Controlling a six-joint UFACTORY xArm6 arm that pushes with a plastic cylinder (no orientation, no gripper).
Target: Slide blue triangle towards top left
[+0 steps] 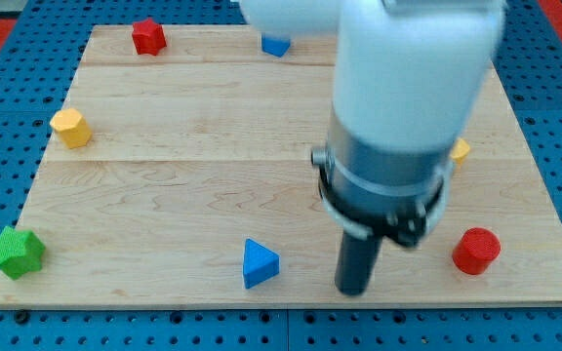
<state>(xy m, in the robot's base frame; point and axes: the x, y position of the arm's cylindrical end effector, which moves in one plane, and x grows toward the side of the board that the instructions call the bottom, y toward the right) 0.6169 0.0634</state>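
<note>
The blue triangle [259,263] lies on the wooden board [193,166] near the view's bottom edge, a little left of centre. My tip [352,291] rests on the board to the right of the blue triangle, with a gap between them, at about the same height in the view. The arm's large white and grey body rises from the tip towards the view's top right and hides part of the board behind it.
A red star block [148,36] and a blue block [275,45] sit at the view's top. A yellow hexagon [70,128] is at the left, a green star [15,251] at bottom left, a red cylinder [476,251] at bottom right, a yellow block [460,150] partly hidden by the arm.
</note>
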